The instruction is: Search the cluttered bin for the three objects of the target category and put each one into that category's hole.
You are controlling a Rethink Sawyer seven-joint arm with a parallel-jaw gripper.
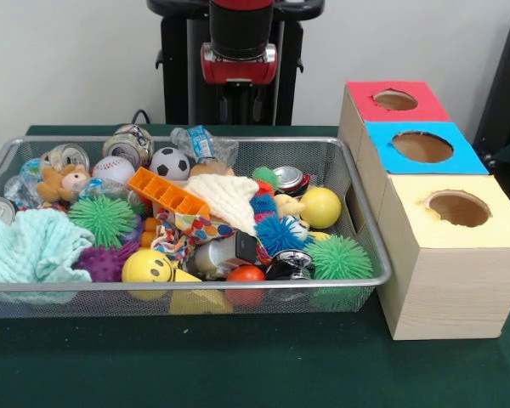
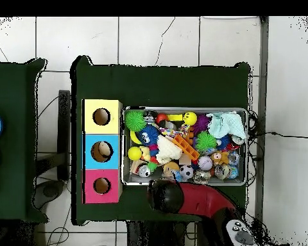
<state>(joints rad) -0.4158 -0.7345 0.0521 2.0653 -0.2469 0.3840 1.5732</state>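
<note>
The wire mesh bin [image 1: 187, 286] sits on the green table, full of toys and cans; it also shows in the overhead view [image 2: 185, 109]. A whitish fabric piece with bright dots [image 1: 193, 227] lies near the bin's middle, partly under a cream knitted cloth [image 1: 227, 200]. Other such pieces are hidden or too tangled to tell apart. The round hole [image 1: 458, 207] in the yellow-topped box [image 1: 493, 228] is nearest the camera, to the right of the bin; it also shows in the overhead view [image 2: 101, 116]. The gripper [image 1: 240, 100] hangs drawn back behind the bin, dark against the pedestal.
A blue-topped box [image 1: 459, 160] and a red-topped box [image 1: 425, 109] stand behind the yellow one. A teal towel [image 1: 30, 246] fills the bin's left front corner. Spiky balls, a smiley ball [image 1: 146, 266], an orange block [image 1: 168, 194] and cans crowd the bin.
</note>
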